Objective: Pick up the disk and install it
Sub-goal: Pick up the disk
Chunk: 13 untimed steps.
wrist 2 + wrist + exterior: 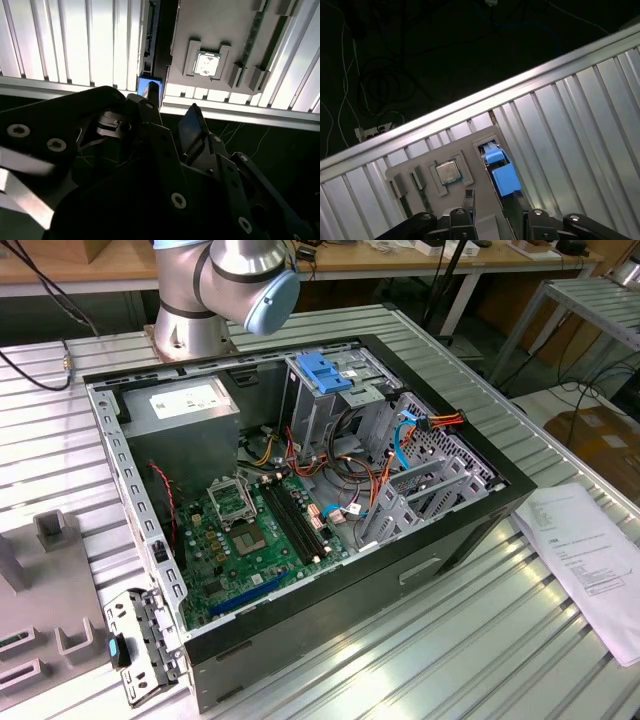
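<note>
Gripper (492, 197) first: in both wrist views its two dark fingers (192, 122) stand apart with a clear gap between them. Nothing is clamped; it is part open and empty.

It hangs well above the work. Down the line between the fingers sits the disk (501, 175). It stands on edge in a slot at the rim of the grey fixture plate (470, 137), showing mainly its blue plastic rail. In the second wrist view the same blue end (142, 85) peeks out just beside one fingertip, with the thin dark edge of the disk running away from it. Gripper and disk are apart, with no contact.

On the same plate, near the disk, a processor chip (448, 171) lies in a square recess. The plate rests on the ribbed aluminium table (570, 115), close to the table's edge.

Wider out, the exterior view has the computer case (450, 540) lying open. Its drive cage (325, 390) with the blue handle stands up inside, well apart from the fixture plate.

My read on handling: the disk is rigid and dense for its size, and it won't flex. Its metal faces are smooth, though, and it won't forgive a knock. The best hold looks to be across the two flat faces, squarely at the exposed upper edge, so it lifts straight out of the slot without twisting.
</note>
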Each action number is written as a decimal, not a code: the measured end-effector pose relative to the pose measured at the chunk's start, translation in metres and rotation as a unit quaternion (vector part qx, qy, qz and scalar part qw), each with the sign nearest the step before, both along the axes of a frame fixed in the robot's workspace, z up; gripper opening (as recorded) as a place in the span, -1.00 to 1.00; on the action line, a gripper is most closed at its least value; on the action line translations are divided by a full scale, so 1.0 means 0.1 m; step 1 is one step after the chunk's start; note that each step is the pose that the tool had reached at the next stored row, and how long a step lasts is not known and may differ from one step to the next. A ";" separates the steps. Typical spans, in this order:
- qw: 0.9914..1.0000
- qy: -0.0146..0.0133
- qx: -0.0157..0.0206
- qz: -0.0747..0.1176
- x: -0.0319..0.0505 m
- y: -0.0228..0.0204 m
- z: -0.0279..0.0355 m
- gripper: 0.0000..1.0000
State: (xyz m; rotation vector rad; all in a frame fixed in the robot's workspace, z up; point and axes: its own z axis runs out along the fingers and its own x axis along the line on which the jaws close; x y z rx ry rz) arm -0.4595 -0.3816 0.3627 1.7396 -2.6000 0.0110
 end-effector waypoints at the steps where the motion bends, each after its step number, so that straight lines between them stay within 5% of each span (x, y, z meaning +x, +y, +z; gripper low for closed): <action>1: 1.000 0.000 0.000 0.008 0.000 0.000 -0.006 -0.13; 6: 0.999 -0.001 0.000 0.052 0.000 0.000 -0.046 0.03; 13: 0.995 -0.004 0.000 0.097 0.000 0.005 -0.085 0.03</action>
